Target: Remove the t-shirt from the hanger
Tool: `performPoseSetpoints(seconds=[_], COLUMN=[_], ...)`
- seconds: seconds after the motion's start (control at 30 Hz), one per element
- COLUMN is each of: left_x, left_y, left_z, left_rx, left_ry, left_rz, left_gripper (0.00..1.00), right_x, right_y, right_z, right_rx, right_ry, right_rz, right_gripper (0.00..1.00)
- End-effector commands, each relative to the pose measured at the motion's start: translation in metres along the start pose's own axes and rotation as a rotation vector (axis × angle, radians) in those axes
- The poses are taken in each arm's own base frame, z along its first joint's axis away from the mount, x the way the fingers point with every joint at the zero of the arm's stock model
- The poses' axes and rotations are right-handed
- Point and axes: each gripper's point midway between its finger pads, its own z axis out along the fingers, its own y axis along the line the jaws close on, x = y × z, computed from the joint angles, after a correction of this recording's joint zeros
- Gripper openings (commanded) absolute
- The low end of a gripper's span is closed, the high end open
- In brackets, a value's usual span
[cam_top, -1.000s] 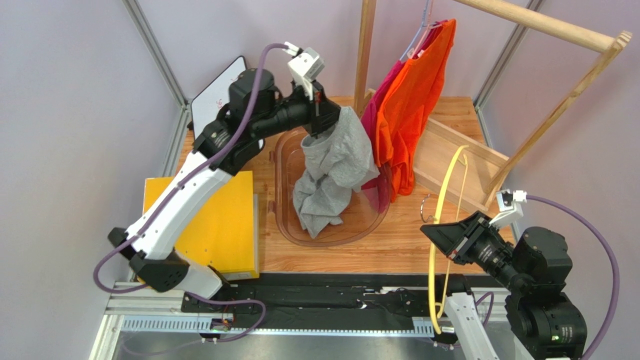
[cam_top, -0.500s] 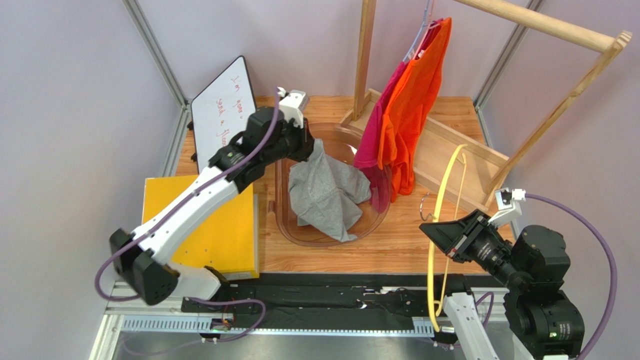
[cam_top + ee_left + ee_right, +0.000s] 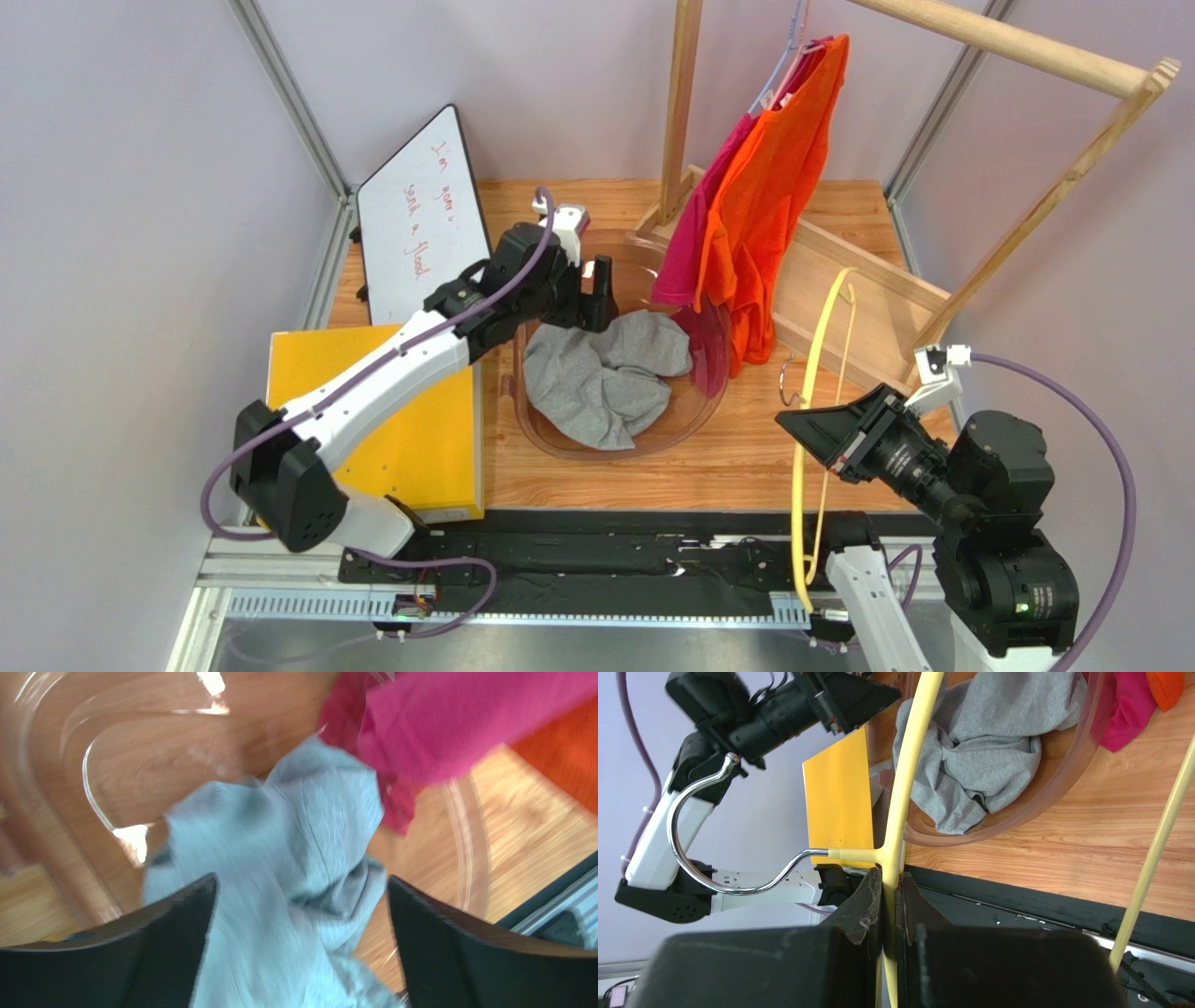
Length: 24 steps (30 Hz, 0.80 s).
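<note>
step: drop-off, by my read. The grey t-shirt is off the hanger and the task looks nearly done.
t-shirt: crumpled in a heap inside the clear tub, centre of the top view. No part of it is on the yellow hanger.
left gripper: over the tub's upper-left rim, pointing down into it. Jaws are spread wide in the wrist view. The grey cloth lies below and between them and nothing is clamped.
right gripper: lower right of the top view, closed tight on the hanger's yellow bar beside the neck. The metal hook sticks out free and the hanger is bare.
nearby: an orange t-shirt and a pink t-shirt hang on the wooden rack, upper right. The pink hem hangs down over the tub's right edge, just beside the grey heap.
other: whiteboard at upper left, yellow board flat on the surface left of the tub.
next: lift the left gripper straight up out of the tub with the jaws kept open, and check that no grey fold rides up on a finger.
watch: keep that retreat away from the pink hem. The right arm only needs to hold the hanger or park it on the surface.
</note>
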Motion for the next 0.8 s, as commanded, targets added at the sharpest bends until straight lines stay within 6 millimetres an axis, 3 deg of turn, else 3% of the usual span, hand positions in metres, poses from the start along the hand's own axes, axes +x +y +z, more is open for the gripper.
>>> performPoseSetpoints(seconds=[0.0, 0.2, 0.23, 0.27, 0.3, 0.43, 0.5, 0.63, 0.67, 0.7, 0.73, 0.77], left_x=[-0.032, -0.051, -0.040, -0.044, -0.039, 0.009, 0.021, 0.048, 0.057, 0.071, 0.063, 0.078], left_y=[-0.015, -0.057, -0.067, -0.088, -0.100, -0.157, -0.163, -0.213, -0.223, -0.239, -0.243, -0.251], left_z=[-0.060, -0.126, -0.127, -0.146, -0.153, -0.171, -0.162, -0.166, -0.156, -0.161, -0.158, -0.142], left_rx=[0.022, 0.209, 0.265, 0.388, 0.457, 0.679, 0.638, 0.727, 0.710, 0.726, 0.674, 0.642], left_ry=[-0.171, -0.260, -0.243, -0.293, -0.304, -0.299, -0.320, -0.304, -0.290, -0.278, -0.314, -0.274], left_rz=[0.029, 0.089, 0.095, 0.104, 0.111, 0.210, 0.235, 0.315, 0.344, 0.380, 0.411, 0.452], left_gripper=[0.99, 0.96, 0.93, 0.90, 0.88, 0.84, 0.84, 0.89, 0.92, 0.93, 0.95, 0.96], right_x=[-0.010, -0.019, -0.022, -0.023, -0.025, -0.031, -0.030, -0.037, -0.038, -0.039, -0.042, -0.044], right_y=[0.009, 0.007, 0.006, 0.006, 0.006, 0.013, 0.011, 0.013, 0.012, 0.005, 0.005, 0.003], right_z=[0.003, 0.012, 0.016, 0.018, 0.020, 0.031, 0.038, 0.048, 0.051, 0.054, 0.056, 0.057], right_rx=[-0.043, -0.039, -0.038, -0.040, -0.041, -0.088, -0.096, -0.145, -0.149, -0.141, -0.148, -0.145], right_ry=[-0.035, -0.058, -0.059, -0.058, -0.057, -0.048, -0.032, -0.067, -0.074, -0.093, -0.116, -0.128], right_rz=[-0.022, -0.002, 0.006, 0.011, 0.017, 0.059, 0.095, 0.160, 0.195, 0.214, 0.218, 0.237], right_gripper=[0.00, 0.00, 0.00, 0.00, 0.00, 0.00, 0.00, 0.00, 0.00, 0.00, 0.00, 0.00])
